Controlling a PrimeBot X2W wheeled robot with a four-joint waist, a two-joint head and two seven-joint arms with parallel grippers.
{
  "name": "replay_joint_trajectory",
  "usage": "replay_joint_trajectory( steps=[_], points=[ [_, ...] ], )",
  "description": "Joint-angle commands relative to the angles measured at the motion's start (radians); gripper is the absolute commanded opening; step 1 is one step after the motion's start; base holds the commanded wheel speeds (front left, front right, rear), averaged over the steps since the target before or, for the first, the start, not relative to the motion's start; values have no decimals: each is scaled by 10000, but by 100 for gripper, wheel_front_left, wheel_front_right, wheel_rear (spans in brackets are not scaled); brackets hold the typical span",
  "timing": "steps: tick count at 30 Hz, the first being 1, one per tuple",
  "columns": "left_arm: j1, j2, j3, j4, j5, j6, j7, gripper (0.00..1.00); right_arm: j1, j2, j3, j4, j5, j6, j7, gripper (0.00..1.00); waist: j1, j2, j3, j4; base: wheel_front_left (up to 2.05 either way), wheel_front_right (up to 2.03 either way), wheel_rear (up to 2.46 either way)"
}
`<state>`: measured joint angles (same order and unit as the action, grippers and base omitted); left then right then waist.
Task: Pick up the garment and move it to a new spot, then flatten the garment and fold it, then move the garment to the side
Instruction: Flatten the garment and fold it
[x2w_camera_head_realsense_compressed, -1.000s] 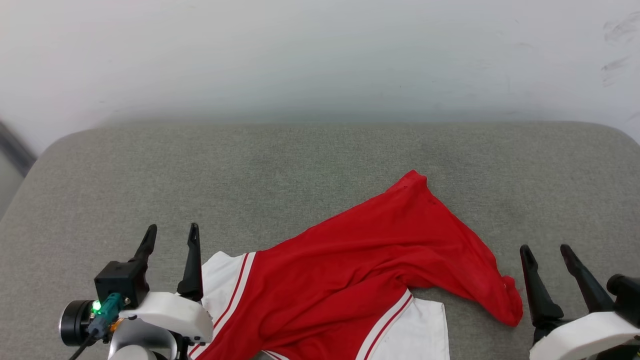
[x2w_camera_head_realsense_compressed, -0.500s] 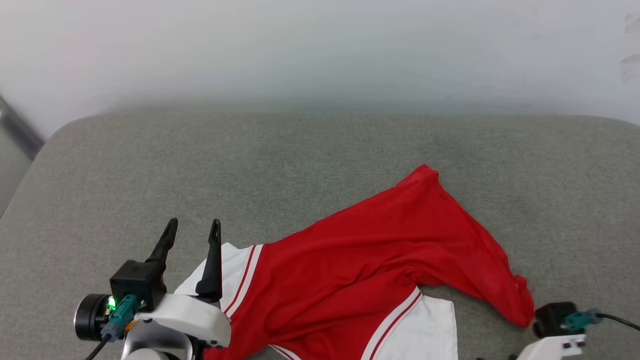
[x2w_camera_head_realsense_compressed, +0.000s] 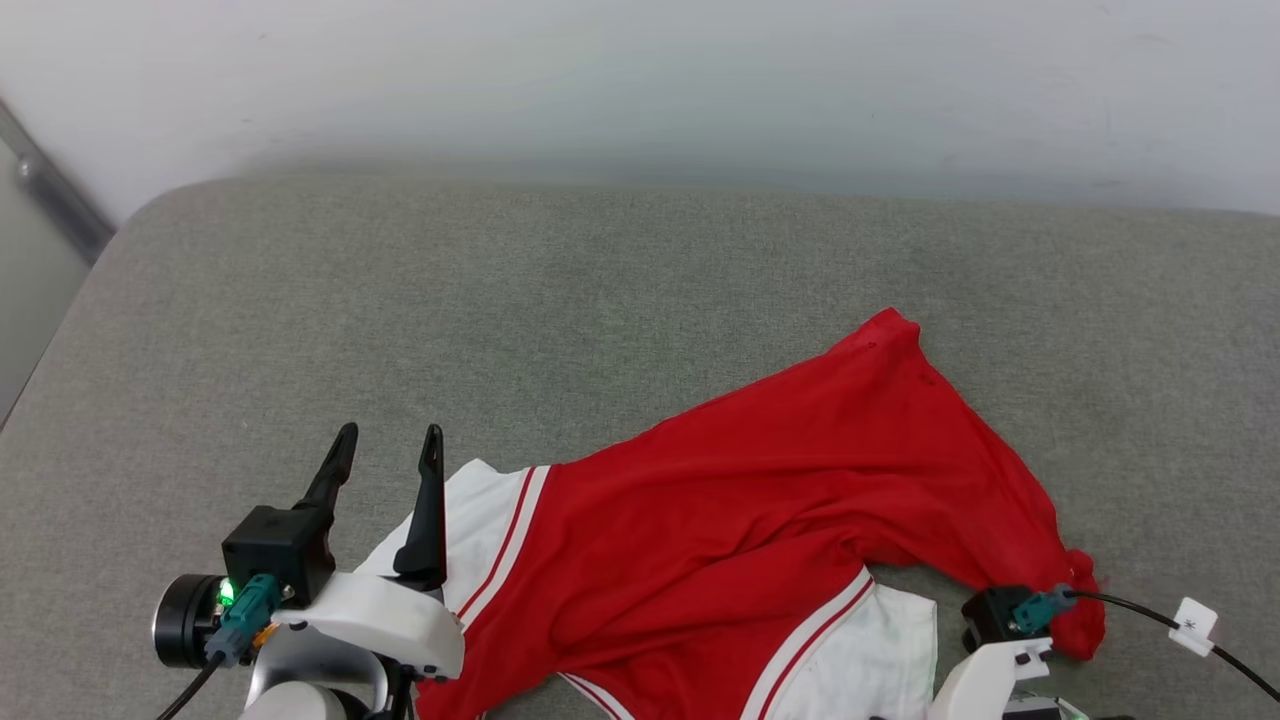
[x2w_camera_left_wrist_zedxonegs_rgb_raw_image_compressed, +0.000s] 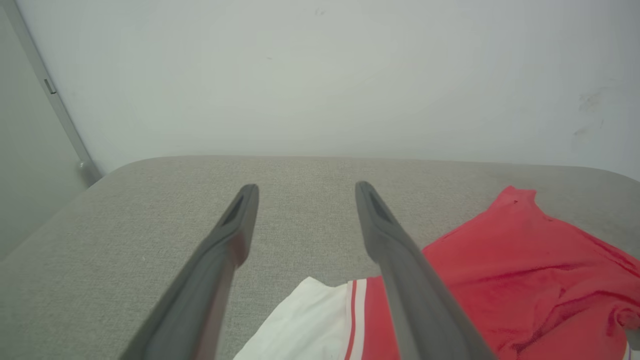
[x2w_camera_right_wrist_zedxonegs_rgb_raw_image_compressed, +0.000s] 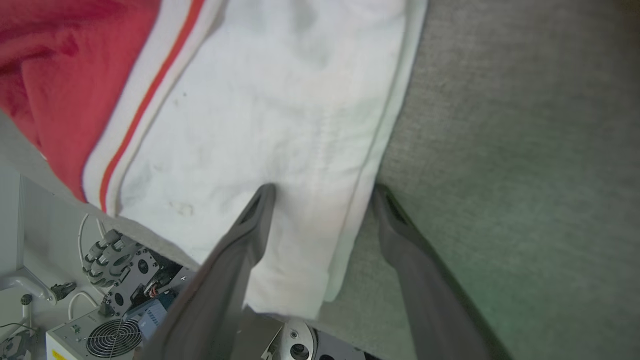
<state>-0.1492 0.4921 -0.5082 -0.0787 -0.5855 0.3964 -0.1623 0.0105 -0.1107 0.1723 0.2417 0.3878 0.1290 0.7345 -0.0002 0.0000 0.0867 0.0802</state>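
On the grey cushion, the garment lies crumpled, the left gripper at one white sleeve and the right gripper over the other, both with fingers spread apart.

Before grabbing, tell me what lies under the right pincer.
A white sleeve of the garment lies under the right pincer, its edge between the open jaws; grey cushion beside. Whatever the sleeve covers is hidden.

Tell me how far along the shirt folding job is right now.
Done: nothing yet; the garment lies crumpled on the grey cushion. In hand: the right gripper, fingers open, straddles the edge of a white sleeve; the left gripper is open, empty. Left: lifting, moving, flattening, folding, setting aside.
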Motion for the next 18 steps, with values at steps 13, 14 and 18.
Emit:
replay_joint_trajectory(
  steps=[13, 14, 18],
  points=[
    [571, 292, 236, 276, -543, 93, 389, 100, 46, -230, -462, -1065, -8, 14, -840, 0, 2, 0, -331, -304, 0, 0, 0],
    [603, 356, 252, 294, -610, 57, 509, 100, 91, -280, -677, -1351, -91, 14, -862, 0, 2, 0, -340, -343, 0, 0, 0],
    [766, 696, 288, 391, -1151, -181, 1347, 100, 339, -442, -1728, -2501, -464, 16, -744, 0, 2, 0, -347, -499, 0, 0, 0]
  ],
)
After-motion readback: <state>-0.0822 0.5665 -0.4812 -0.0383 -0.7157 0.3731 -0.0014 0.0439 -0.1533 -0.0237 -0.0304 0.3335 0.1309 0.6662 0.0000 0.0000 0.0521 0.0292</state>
